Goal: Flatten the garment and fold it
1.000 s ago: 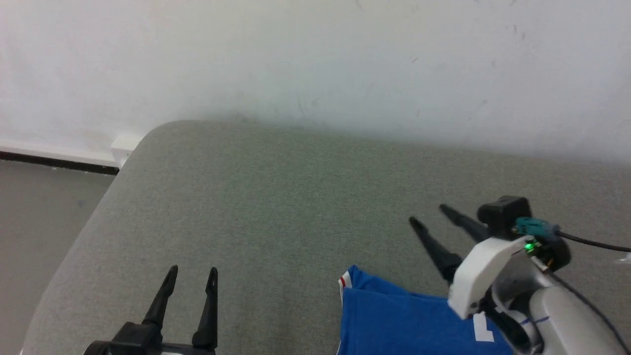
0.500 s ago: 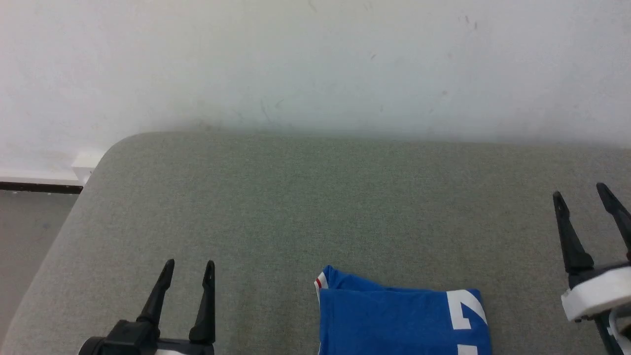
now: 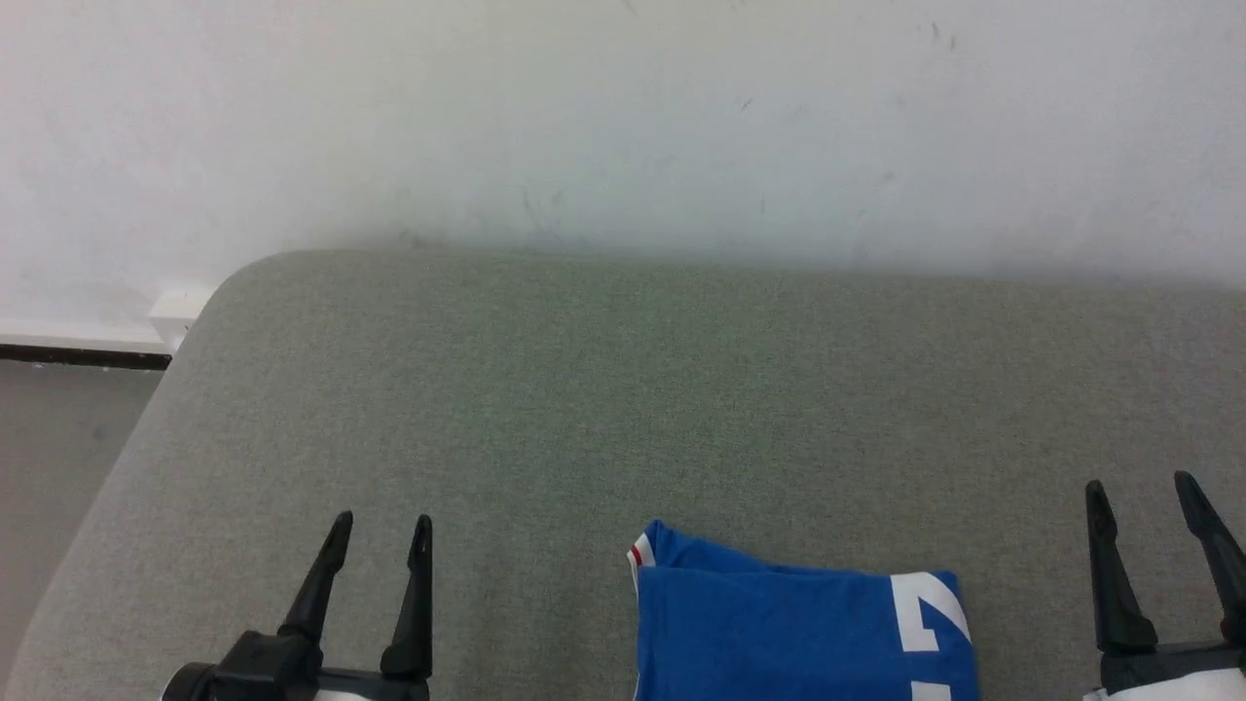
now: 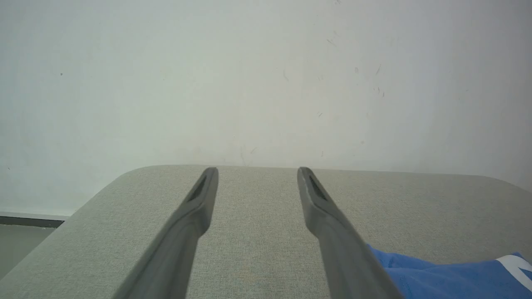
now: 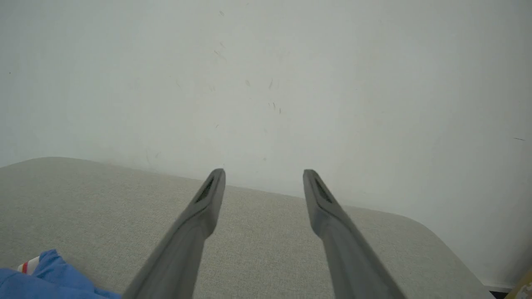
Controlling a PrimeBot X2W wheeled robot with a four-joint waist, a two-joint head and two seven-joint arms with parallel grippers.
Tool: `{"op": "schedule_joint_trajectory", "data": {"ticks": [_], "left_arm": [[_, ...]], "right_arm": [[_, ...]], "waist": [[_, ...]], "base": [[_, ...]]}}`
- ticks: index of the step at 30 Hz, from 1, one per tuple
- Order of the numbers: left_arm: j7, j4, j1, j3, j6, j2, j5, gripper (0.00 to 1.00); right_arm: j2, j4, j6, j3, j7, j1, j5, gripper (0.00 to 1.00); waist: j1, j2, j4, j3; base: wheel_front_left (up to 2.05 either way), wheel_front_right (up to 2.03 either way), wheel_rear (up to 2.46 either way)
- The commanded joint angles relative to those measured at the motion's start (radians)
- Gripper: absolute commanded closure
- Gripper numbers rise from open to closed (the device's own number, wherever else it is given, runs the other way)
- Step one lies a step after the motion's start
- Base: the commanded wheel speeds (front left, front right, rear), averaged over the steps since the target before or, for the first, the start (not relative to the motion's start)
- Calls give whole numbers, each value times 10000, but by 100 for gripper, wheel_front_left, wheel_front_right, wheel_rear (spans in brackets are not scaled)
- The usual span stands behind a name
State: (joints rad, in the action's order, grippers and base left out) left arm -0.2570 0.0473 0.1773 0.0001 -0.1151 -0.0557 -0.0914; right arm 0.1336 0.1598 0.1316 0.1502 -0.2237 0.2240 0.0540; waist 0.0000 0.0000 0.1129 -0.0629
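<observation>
Head view: left hand (image 3: 382, 520) and right hand (image 3: 1140, 483) both stand spread wide and empty, pointing away over the grey cushion (image 3: 584, 389). Between them, touching neither, lies the garment (image 3: 779, 633), folded flat, its far edge running side to side. The right hand looks nearer.

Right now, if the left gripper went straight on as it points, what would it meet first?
Likely the white wall: the open left gripper points over bare grey cushion, and the garment lies to its right, off that line. Depth is unclear.
</observation>
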Motion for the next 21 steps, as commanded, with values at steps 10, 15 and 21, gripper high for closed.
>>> {"op": "schedule_joint_trajectory", "data": {"ticks": [10, 15, 21], "left_arm": [[-47, 24, -218, -115, -100, 45, 102, 0], [-47, -59, -365, -253, -108, 48, 66, 0], [-47, -103, -560, -359, -102, 51, 15, 0]], "right_arm": [[309, -58, -9, -417, 1007, 228, 661, 0], [898, -25, -9, -803, 3213, 233, 2209, 0], [1289, -140, -9, -1078, 6027, 447, 4237, 0]], "waist": [[0, 0, 207, 183], [0, 0, 455, 451], [0, 0, 762, 824]], "base": [[0, 0, 0], [0, 0, 0], [0, 0, 0]]}}
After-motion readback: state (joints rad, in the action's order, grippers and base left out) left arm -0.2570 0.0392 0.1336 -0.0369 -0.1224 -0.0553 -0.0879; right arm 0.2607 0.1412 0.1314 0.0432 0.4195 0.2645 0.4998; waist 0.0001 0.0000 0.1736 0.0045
